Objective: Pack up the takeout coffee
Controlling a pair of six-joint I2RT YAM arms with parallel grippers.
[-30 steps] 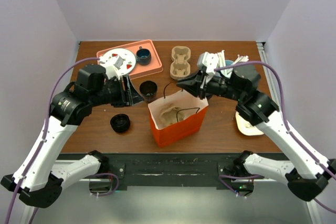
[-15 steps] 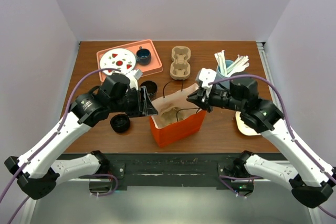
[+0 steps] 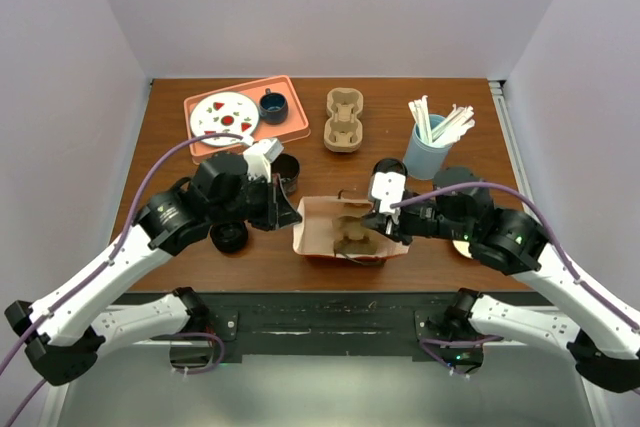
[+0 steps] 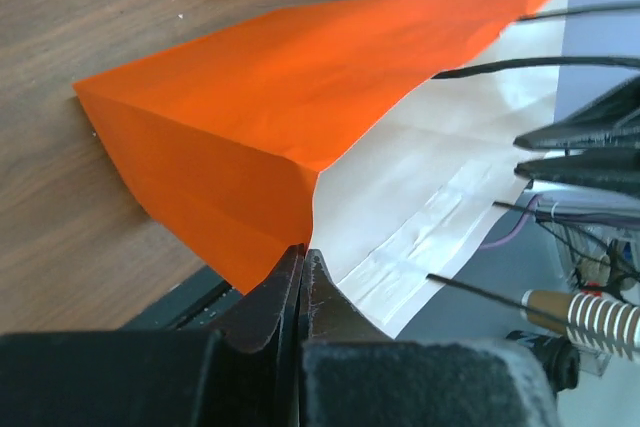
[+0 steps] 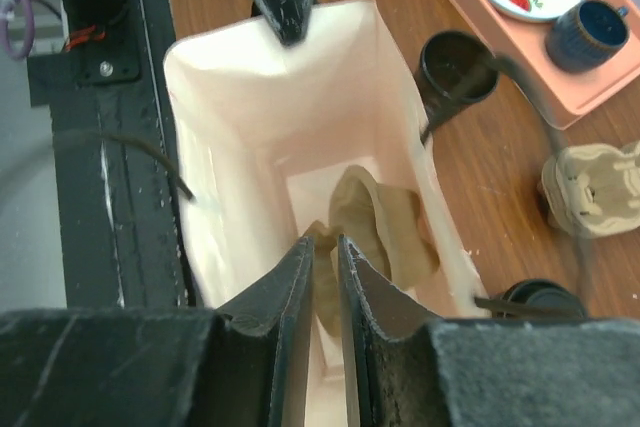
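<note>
The takeout coffee (image 3: 229, 237), a dark cup with a black lid, stands on the table left of the orange bag (image 3: 340, 257), just under my left arm. My left gripper (image 3: 290, 215) is shut on the bag's left rim; the left wrist view shows the jaws (image 4: 303, 252) pinching the orange fold (image 4: 230, 107). At the opposite rim, my right gripper (image 3: 383, 227) holds nothing, its jaws (image 5: 322, 245) only a sliver apart. The bag (image 5: 240, 137) gapes wide between them. A brown cup carrier (image 5: 385, 222) lies at its bottom.
A lidless dark cup (image 3: 286, 169) stands behind my left gripper. At the back left is a pink tray (image 3: 297, 127) with a plate and a blue mug (image 3: 272, 105). A second carrier (image 3: 343, 119) sits at the back centre. A blue holder of straws (image 3: 428, 152) stands at the back right.
My left gripper has shut on the bag's left rim. Both arms came nearer and lower, and the bag now stands spread wide open between them.
</note>
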